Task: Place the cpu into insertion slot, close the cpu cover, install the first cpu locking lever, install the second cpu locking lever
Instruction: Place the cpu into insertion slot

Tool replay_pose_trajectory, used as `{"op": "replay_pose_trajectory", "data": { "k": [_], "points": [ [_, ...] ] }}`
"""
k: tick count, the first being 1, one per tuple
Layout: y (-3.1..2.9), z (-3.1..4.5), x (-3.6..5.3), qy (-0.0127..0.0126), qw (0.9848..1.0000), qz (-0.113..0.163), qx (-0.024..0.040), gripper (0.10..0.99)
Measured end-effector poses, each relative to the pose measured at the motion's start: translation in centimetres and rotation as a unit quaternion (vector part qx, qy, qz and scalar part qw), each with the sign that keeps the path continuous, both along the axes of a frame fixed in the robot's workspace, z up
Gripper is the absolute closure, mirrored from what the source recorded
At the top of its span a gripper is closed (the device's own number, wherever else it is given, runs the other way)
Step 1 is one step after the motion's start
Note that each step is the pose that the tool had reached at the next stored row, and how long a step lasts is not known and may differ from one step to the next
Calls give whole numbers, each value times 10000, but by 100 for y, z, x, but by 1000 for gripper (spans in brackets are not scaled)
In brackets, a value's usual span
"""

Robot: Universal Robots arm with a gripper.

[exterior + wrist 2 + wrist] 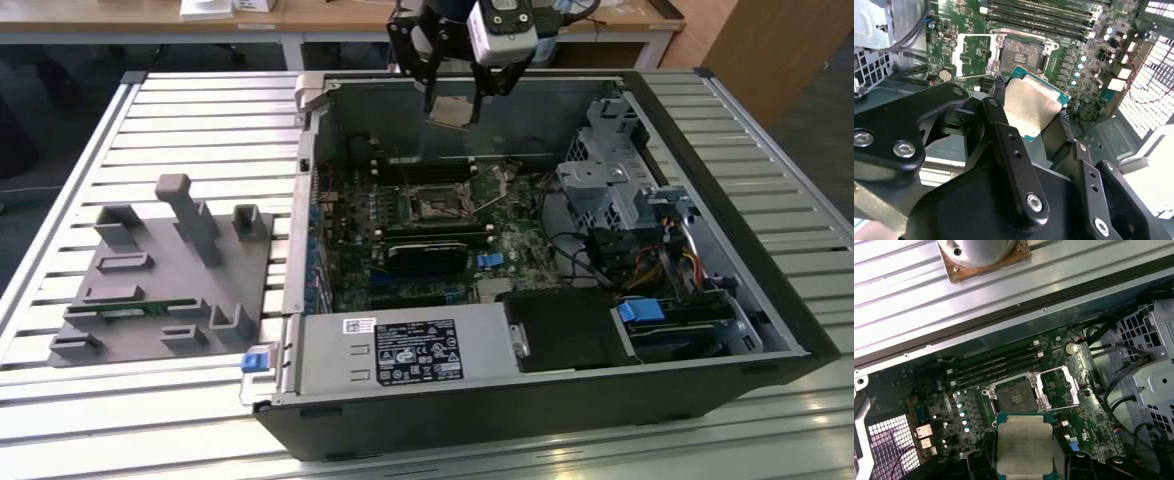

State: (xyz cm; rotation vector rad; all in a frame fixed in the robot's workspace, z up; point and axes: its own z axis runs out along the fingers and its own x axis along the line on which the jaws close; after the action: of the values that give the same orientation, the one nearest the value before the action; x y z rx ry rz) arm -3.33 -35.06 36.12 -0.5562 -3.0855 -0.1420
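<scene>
Carrying the cpu [1035, 109] flat in the gripper [1031, 101], squeezing it tight by two sides. Working on step one, the placing. Hovering high over the insertion slot [1015, 396], open and bare past the fingertips, with the cpu cover [1060, 385] flipped back just beside it. Likely needing corners lined up square before going down. Having lots of room all around, but minding the case wall [387, 125] and the slot's thin metal rim.

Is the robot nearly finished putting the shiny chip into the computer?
Not yet, nothing is finished. The gripper holds the chip above the open computer. The socket is empty and its cover is flipped open beside it. Putting the chip in, closing the cover and fastening both levers are not done.
</scene>
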Motion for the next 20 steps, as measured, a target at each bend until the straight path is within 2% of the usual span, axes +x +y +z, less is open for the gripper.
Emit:
{"op": "replay_pose_trajectory", "data": {
  "k": [8, 16, 20],
  "points": [
    [0, -5, -27, 0, 9991, -416, 0, 545],
    [0, -7, -58, 0, 9972, -750, 0, 545],
    [0, -8, -64, 0, 9957, -922, 0, 545]
  ]
}}
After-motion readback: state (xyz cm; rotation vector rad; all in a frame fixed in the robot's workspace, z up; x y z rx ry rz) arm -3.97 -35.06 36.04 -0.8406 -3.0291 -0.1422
